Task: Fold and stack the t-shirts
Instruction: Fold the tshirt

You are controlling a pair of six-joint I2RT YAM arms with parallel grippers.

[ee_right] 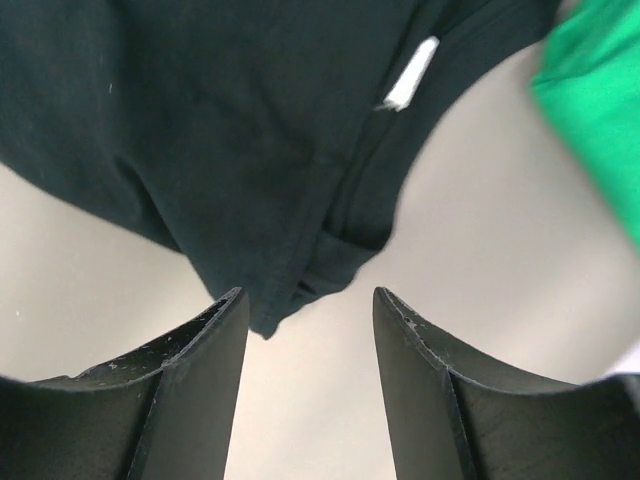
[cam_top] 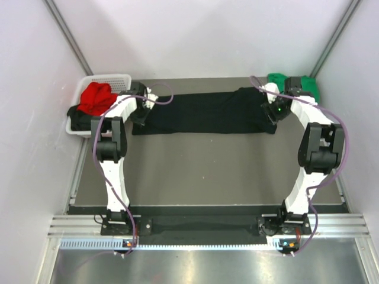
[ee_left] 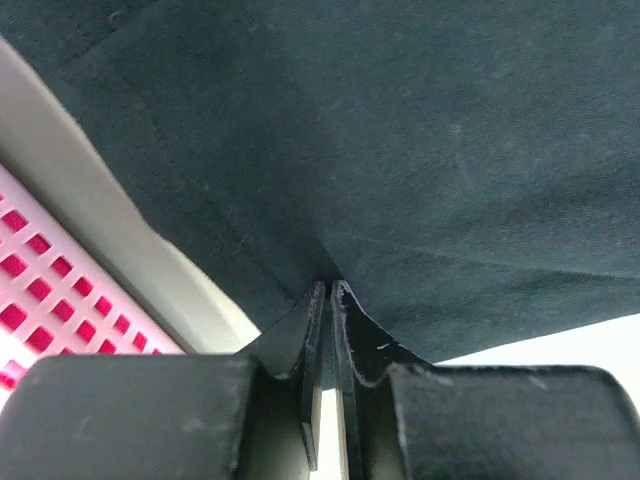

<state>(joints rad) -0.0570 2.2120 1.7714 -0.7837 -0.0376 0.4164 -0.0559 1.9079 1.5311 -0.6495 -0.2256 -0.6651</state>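
Inspecting the black t-shirt (cam_top: 204, 111): my right jaws open at its corner, left jaws near-closed at its edge, grip I cannot confirm.

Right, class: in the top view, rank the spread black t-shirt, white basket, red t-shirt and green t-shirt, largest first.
1. spread black t-shirt
2. white basket
3. red t-shirt and green t-shirt: too alike to rank.
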